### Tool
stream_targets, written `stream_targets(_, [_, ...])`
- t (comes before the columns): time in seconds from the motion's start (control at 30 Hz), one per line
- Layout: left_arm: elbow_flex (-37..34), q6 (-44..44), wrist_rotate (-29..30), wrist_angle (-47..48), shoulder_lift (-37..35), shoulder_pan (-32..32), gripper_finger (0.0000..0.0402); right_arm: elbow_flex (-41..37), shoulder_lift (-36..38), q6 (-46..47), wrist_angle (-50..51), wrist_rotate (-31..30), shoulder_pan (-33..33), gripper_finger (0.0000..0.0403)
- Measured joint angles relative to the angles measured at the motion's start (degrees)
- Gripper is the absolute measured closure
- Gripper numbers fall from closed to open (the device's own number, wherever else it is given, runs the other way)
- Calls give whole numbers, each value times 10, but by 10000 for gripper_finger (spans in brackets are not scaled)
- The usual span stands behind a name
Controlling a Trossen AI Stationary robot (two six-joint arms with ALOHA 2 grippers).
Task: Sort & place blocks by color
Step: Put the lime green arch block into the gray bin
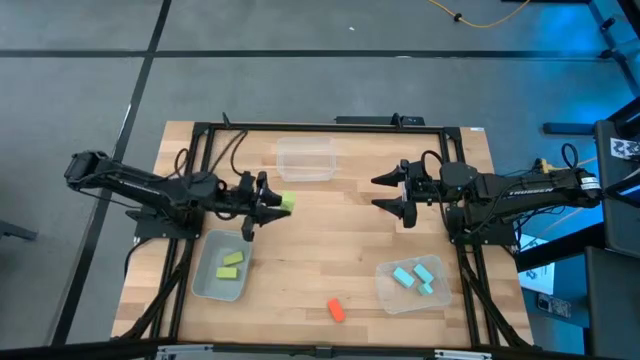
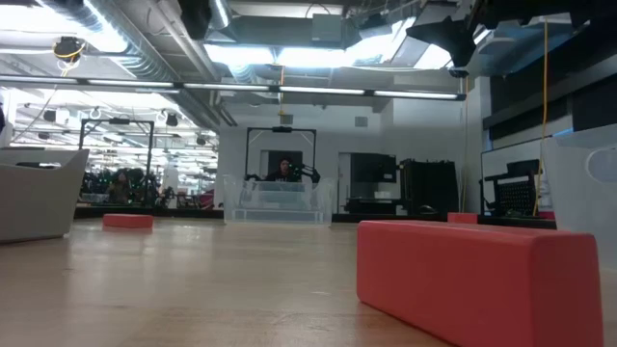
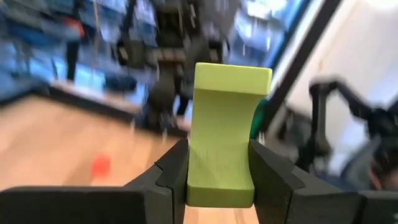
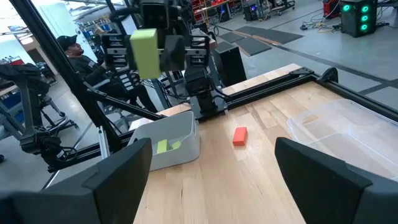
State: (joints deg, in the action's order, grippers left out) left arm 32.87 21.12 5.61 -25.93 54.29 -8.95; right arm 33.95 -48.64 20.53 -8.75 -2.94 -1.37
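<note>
high view, left gripper [image 1: 268, 196] pinching a yellow-green block [image 1: 286, 203] at 1 to 2 o'clock of the bin [image 1: 203, 283] with two more, right gripper [image 1: 391, 193] spread wide, waiting at 3 o'clock, orange block [image 1: 336, 310] at 6 o'clock

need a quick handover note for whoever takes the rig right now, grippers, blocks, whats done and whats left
Left gripper: shut on a yellow-green rectangular block, held above the table between the rear and left bins.
Right gripper: jaws open, empty, hovering right of centre.
Left grey plastic bin: two yellow-green blocks inside.
Right clear plastic bin: three light blue blocks inside, so blue is done.
Rear clear plastic bin: looks empty.
One orange-red block lies loose at the front edge; the low view shows another farther back. A third is seen farther back on the right.
Left to do: drop the held block into the left bin, then gather the orange-red ones.
</note>
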Motion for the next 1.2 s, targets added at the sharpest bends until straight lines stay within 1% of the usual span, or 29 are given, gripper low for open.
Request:
stream_targets(0.07, [50, 3, -19, 127, -5, -5, 282, 0, 0, 0, 0, 0, 0, 59])
stream_targets(0.13, [107, 2, -27, 285, -7, -13, 282, 0, 0, 0, 0, 0, 0, 59])
stream_targets(0.2, [166, -1, -26, 451, -5, -27, 282, 0, 0, 0, 0, 0, 0, 59])
stream_targets(0.27, [217, 9, -13, 592, 6, -45, 282, 0, 0, 0, 0, 0, 0, 59])
stream_targets(0.33, [245, 35, -4, 724, 18, -65, 282, 0, 0, 0, 0, 0, 0, 59])
stream_targets(0.37, [253, 53, -2, 773, 23, -77, 282, 0, 0, 0, 0, 0, 0, 59])
stream_targets(0.43, [256, 90, -3, 836, 32, -101, 282, 0, 0, 0, 0, 0, 0, 59])
stream_targets(0.5, [241, 121, -11, 894, 38, -129, 282, 0, 0, 0, 0, 0, 0, 59])
stream_targets(0.57, [220, 150, -22, 913, 44, -154, 282, 0, 0, 0, 2, 0, 0, 59])
stream_targets(0.7, [163, 189, -62, 918, 57, -186, 282, 0, 0, 0, 3, 0, 0, 59])
stream_targets(0.83, [109, 207, -82, 898, 74, -198, 282, 0, 0, 0, 3, 0, 0, 59])
stream_targets(0.93, [84, 207, -97, 868, 89, -199, 282, 0, 0, 0, 4, 0, 0, 59])
stream_targets(1.03, [74, 207, -96, 848, 105, -199, 282, 0, 0, 0, 4, 0, 0, 59])
stream_targets(1.2, [69, 207, -74, 841, 134, -199, 282, 0, 0, 0, 4, 0, 0, 59])
